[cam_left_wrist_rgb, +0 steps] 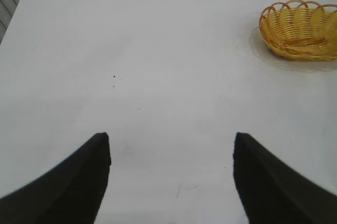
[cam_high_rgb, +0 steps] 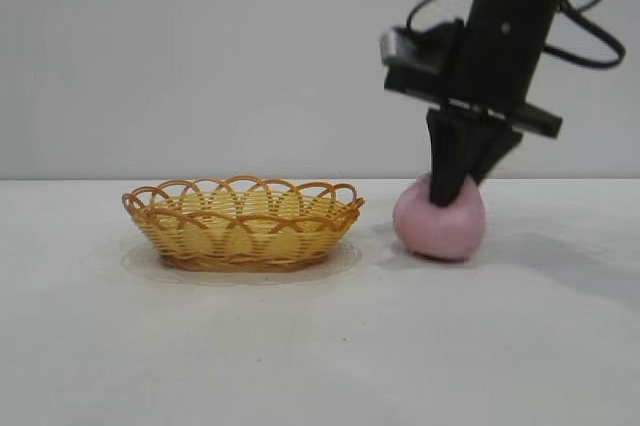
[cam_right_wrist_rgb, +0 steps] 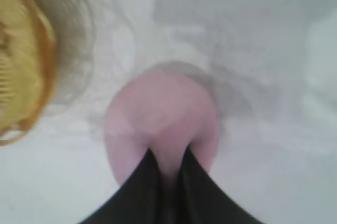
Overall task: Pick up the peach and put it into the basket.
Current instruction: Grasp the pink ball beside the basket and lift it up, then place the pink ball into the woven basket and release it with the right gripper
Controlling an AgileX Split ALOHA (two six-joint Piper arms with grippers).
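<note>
- The left pincer [cam_left_wrist_rgb: 171,182] is parked over a bare part of the white worktop [cam_high_rgb: 300,346]. Its two dark fingers stand wide apart and hold nothing.
- The peach [cam_high_rgb: 440,221] sits on the worktop at the right side of the scene, near the basket [cam_high_rgb: 240,226] but not touching it.
- The right pincer [cam_high_rgb: 452,191] comes down from above onto the top of the peach. Its fingers are clenched almost together, and in the right wrist view they seem to pinch only a small ridge of the pink surface. I judge this grasp as narrow and not very safe.
- The peach looks matte and soft, so it probably gives under pressure and is light. It is round, so it may roll or slip out. A wider hold around its middle would carry it better.
- The basket is at the left, shallow, woven and empty, with a looped rim. It looks light and may slide if pushed.
</note>
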